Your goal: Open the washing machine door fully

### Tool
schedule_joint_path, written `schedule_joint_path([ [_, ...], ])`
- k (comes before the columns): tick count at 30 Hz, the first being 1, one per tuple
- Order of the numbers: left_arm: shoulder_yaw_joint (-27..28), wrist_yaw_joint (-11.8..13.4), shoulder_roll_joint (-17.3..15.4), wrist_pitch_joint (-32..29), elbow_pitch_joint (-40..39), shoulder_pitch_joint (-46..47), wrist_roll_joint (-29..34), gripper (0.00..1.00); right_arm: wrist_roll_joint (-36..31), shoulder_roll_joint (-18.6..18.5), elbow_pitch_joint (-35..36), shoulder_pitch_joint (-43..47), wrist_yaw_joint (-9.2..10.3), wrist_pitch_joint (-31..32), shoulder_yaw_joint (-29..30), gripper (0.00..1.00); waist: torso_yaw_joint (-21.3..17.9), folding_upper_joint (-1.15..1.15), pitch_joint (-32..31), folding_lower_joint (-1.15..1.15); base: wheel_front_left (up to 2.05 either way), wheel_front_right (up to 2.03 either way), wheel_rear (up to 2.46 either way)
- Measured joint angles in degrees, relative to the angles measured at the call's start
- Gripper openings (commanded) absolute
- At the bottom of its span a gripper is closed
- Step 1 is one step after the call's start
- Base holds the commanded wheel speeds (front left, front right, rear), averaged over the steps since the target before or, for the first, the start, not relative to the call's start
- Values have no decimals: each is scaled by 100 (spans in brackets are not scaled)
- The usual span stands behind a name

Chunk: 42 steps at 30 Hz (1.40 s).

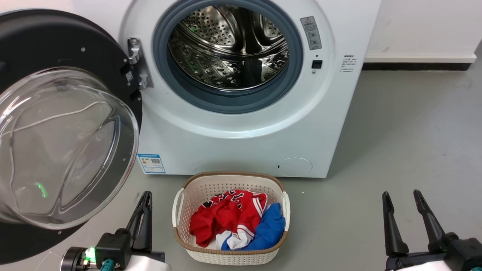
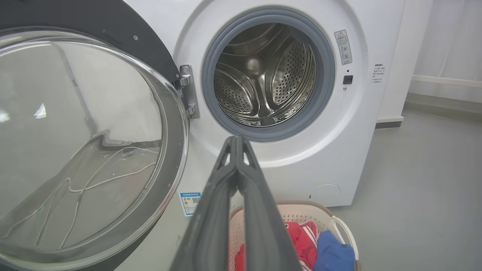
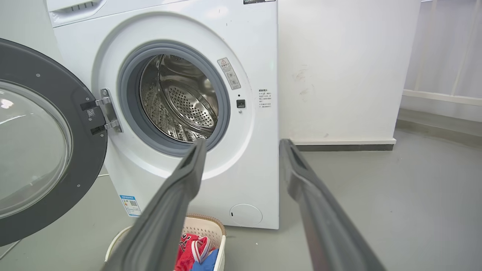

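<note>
The white washing machine (image 1: 241,131) faces me with its steel drum (image 1: 229,45) exposed. Its round black washing machine door (image 1: 56,49) with the clear bulging glass bowl is swung wide to the left on the hinge (image 1: 137,62). It also appears in the left wrist view as the door (image 2: 86,143) and in the right wrist view as the door (image 3: 41,143). My left gripper (image 1: 146,195) is shut with nothing in it, low beside the door's lower right rim, apart from it. My right gripper (image 1: 402,195) is open and empty over the floor at the lower right.
A cream laundry basket (image 1: 180,203) with red, blue and white clothes stands on the grey floor right in front of the machine, between my grippers. A white wall with a dark baseboard (image 1: 416,66) runs behind on the right. Bare floor lies to the right of the machine.
</note>
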<state>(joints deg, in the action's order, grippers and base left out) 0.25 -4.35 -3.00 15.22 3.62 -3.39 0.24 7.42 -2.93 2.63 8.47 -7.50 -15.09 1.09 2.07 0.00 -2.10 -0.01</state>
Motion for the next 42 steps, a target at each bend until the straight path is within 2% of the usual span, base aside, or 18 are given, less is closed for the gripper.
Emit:
schedule_joint_path([
  [1, -15, 38, 0, 0, 33, -5, -7, 71, 4, 0, -1, 12, 0, 0, -9, 100, -26, 0, -5, 0, 0, 0, 0],
  [2, -15, 70, 1, 0, 66, -13, -24, 100, 4, -1, 0, 14, 0, 0, -21, 100, -50, 0, -9, 0, 0, 0, 0],
  [9, 15, 233, 1, 0, 190, -59, -89, 100, 24, 0, -23, 62, 0, 0, -24, 100, -157, 0, -26, 0, 0, 0, 0],
  [26, 14, 342, -2, 0, 270, -70, -59, 100, 70, 0, -47, 90, 0, 0, -5, 100, -139, 0, -40, 1, 0, 0, 0],
  [27, 13, 348, -2, 2, 280, -75, -48, 0, 70, 0, -67, 94, 0, 1, -5, 0, -138, 0, -40, 0, 0, 0, 0],
  [33, 14, 338, 8, -41, 626, -217, -107, 0, 125, 0, -376, 147, 0, 38, -20, 0, -138, 0, -38, 0, 0, 0, 0],
  [42, 98, 280, 9, -316, 719, -155, -1190, 0, 1200, -29, -524, 87, 0, 213, -35, 0, -143, 0, -19, 0, 0, 0, 0],
])
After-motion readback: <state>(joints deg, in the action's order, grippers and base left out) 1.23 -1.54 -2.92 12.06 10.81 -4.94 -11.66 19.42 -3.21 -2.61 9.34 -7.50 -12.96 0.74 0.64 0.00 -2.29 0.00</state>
